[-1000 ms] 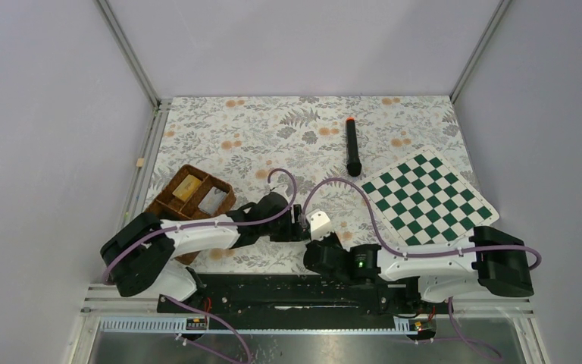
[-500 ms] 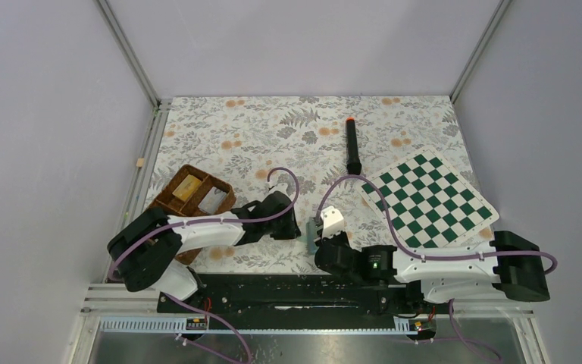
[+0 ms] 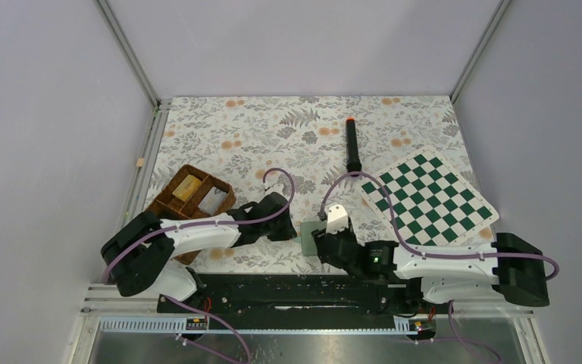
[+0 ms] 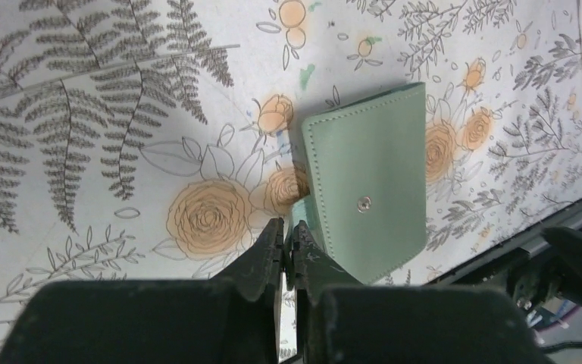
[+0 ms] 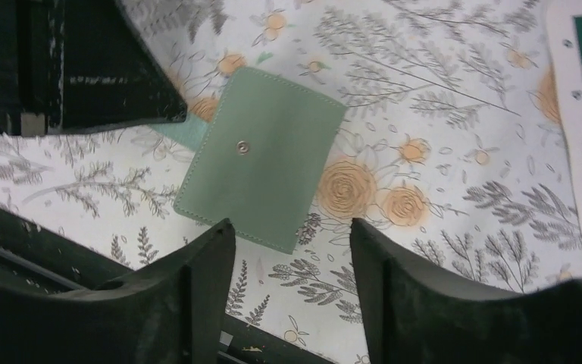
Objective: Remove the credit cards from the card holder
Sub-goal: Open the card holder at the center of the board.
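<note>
The card holder [image 4: 364, 182] is a sage-green wallet lying closed on the flowered cloth, snap side up; it also shows as the card holder [image 3: 308, 231] between the two arms. My left gripper [image 4: 284, 226] is shut on the card holder's near left edge, where a paler inner flap shows. The right gripper [image 5: 288, 235] stands open just above the cloth, its left fingertip over the card holder's [image 5: 261, 155] near edge. No credit cards show at the wallet. A silvery-grey flat piece [image 3: 212, 199], possibly a card, lies in the wicker tray.
The brown wicker tray [image 3: 168, 205] at the left also holds a yellowish-tan block [image 3: 188, 186]. A green chessboard [image 3: 428, 199] lies at the right. A black stick with an orange tip [image 3: 353, 146] lies behind it. The black base rail [image 3: 273, 292] runs close on the near side of both grippers.
The right gripper has opened and let go of the card holder, which now lies on the cloth. The left gripper has shut on its edge. The right arm has shifted slightly.
</note>
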Tool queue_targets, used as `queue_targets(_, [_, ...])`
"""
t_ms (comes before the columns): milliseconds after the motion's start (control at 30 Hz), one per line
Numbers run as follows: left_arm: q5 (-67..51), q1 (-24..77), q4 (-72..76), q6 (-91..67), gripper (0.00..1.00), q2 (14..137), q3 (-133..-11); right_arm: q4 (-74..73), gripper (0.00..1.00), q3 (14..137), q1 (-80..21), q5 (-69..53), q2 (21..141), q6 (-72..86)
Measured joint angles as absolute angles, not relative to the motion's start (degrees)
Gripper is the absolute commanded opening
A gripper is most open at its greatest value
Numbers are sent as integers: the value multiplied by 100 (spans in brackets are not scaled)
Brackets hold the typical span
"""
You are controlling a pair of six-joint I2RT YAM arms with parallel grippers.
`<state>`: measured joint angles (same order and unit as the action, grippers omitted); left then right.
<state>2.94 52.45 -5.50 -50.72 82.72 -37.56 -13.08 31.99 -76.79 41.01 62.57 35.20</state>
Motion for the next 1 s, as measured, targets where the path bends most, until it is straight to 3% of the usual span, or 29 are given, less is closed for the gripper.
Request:
queue_targets(67, [231, 5245, -475, -5172, 0, 8136, -3642, -1081, 86, 3264, -7677, 3889, 6576, 3271])
queue_targets(133, [119, 5245, -364, -5310, 0, 8029, -3489, -821, 94, 3286, -7677, 3693, 6932, 3017])
queue_targets(433, [-106, 5245, -204, -5623, 0, 7988, -3236, -93, 100, 3402, -7688, 3199, 7902, 2246])
queue_targets(733, [-106, 5245, -204, -5706, 0, 7959, -3223, 172, 98, 3605, -8001, 3444, 8434, 1931])
queue_targets(833, [-95, 5245, -215, -5708, 0, 7959, -3223, -38, 90, 3809, -8112, 3774, 8654, 1951])
queue_targets(933, [-82, 5245, -296, -5706, 0, 7957, -3223, -222, 75, 3852, -8141, 4101, 8680, 2040])
queue_targets(1000, [-64, 5245, -349, -5708, 0, 7957, -3223, -322, 73, 3850, -8138, 4254, 8678, 2108])
